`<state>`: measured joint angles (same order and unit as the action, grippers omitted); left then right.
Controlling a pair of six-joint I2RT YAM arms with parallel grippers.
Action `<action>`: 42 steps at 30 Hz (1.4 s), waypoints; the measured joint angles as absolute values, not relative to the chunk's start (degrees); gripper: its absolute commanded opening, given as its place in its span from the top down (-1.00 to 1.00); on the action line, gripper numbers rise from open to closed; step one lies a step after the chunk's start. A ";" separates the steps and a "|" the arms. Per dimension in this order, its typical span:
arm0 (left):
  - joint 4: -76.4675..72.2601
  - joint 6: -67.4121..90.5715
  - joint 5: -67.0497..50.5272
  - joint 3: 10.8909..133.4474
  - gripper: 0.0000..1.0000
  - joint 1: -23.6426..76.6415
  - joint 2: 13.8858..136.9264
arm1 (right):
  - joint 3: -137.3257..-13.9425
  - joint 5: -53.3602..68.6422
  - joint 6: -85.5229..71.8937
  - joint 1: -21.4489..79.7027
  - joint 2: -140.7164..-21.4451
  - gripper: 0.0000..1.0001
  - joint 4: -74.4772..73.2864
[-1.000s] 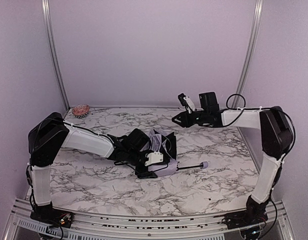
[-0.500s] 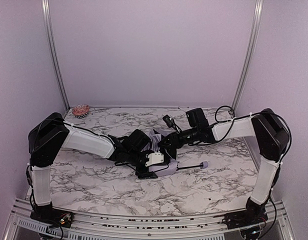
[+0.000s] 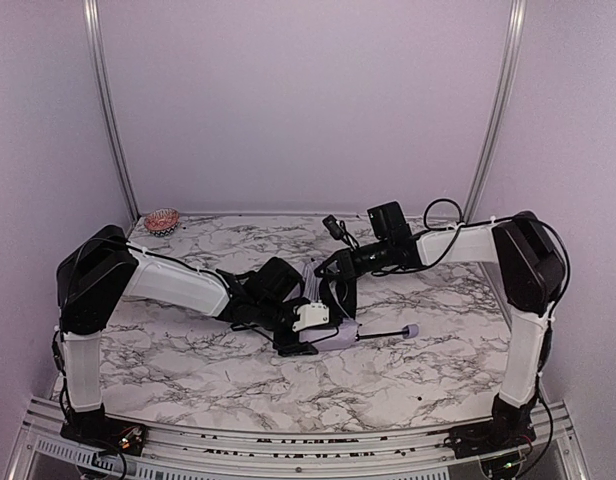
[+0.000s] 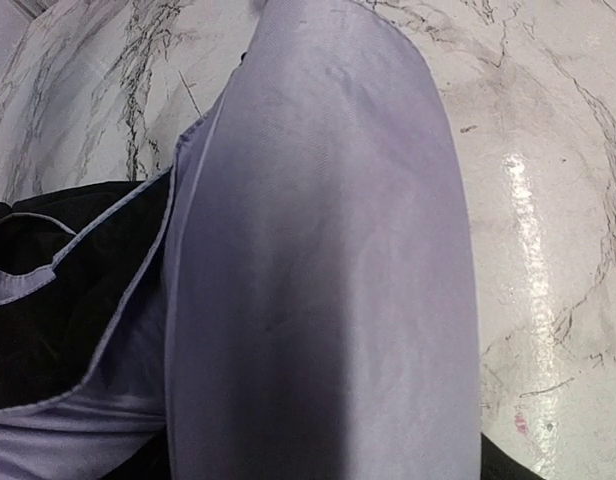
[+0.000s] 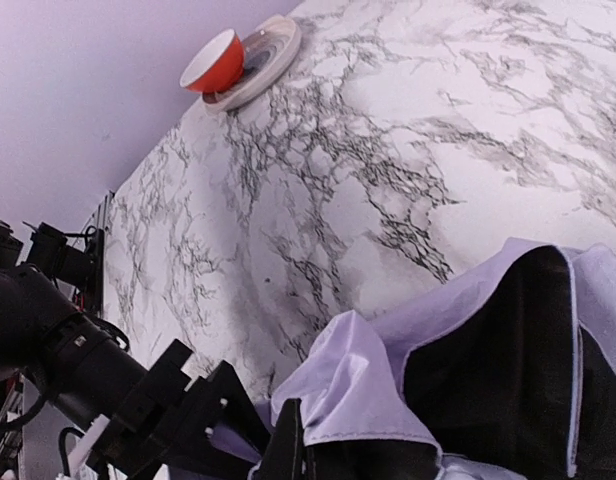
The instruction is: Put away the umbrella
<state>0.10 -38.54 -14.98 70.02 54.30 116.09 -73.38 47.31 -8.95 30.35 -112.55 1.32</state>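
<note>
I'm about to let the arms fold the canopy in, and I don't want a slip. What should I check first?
1. right gripper shut: ok.
2. umbrella fabric caught in it: cannot tell; a lavender fold lies at its finger.
3. left gripper holding the bundle: cannot tell.
4. handle lying free on the table: ok.
5. canopy wrapped tidy: not ok, black lining shows.
6. red bowl away from arms: ok.

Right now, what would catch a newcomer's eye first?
The crumpled lavender umbrella lies central on the marble table, handle pointing right, with the left end effector and right end effector both on it. A red bowl on a plate sits in the far left corner.
</note>
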 measured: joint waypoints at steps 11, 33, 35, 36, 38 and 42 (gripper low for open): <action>1.56 -39.05 -14.37 72.16 -0.48 54.85 116.51 | -84.01 46.19 -4.01 26.17 -122.23 1.00 -6.61; 10.02 -39.59 -23.31 80.62 -0.40 53.89 121.86 | -80.44 38.02 -5.39 19.09 -126.72 0.40 0.45; 11.11 -38.83 -25.91 81.62 -0.36 53.43 122.58 | -77.80 37.19 -4.80 16.78 -122.78 0.29 0.14; 11.64 -38.39 -27.31 82.21 -0.35 53.06 123.00 | -76.20 36.75 -4.16 15.68 -120.05 0.24 -0.14; 12.60 -37.50 -30.13 83.42 -0.34 52.03 123.94 | -72.42 36.71 -3.03 14.04 -112.90 0.21 0.36; 13.96 -36.16 -34.15 84.97 -0.33 50.65 125.25 | -62.94 38.57 0.19 15.33 -97.84 0.15 4.84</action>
